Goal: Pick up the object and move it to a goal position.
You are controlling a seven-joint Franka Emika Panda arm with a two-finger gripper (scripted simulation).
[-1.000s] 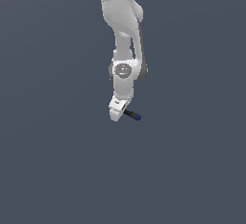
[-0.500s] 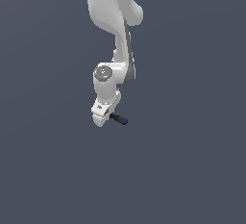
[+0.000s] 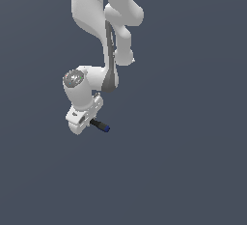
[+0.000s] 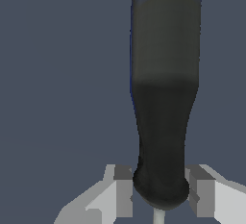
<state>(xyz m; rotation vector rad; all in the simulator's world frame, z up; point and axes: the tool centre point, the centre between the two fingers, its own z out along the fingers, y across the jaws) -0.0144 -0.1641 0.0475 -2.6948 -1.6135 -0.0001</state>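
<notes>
Exterior view: the arm carries the tool (image 3: pixel 83 121) further toward the exterior view's left than half a second ago, and the upper links now fold over more steeply. The rod (image 3: pixel 100 125) travels with it, projecting from the tool toward the exterior view's right with its blue tip outermost, at the same attitude relative to the tool as before.

Wrist view: the tool (image 4: pixel 161 189) is clenched on the rod (image 4: pixel 165 98). Both pads (image 4: pixel 123 189) press against the rounded black end, and the blue tip points toward the top of the view. A thin pale stem shows below the gripped end.

No counter and no goal marker are visible, so clearance and remaining travel cannot be determined. Judgement: the pick-up is complete and the transport phase is under way. The grasp sits at the very end of the rod, so pivoting under acceleration is the main risk.
</notes>
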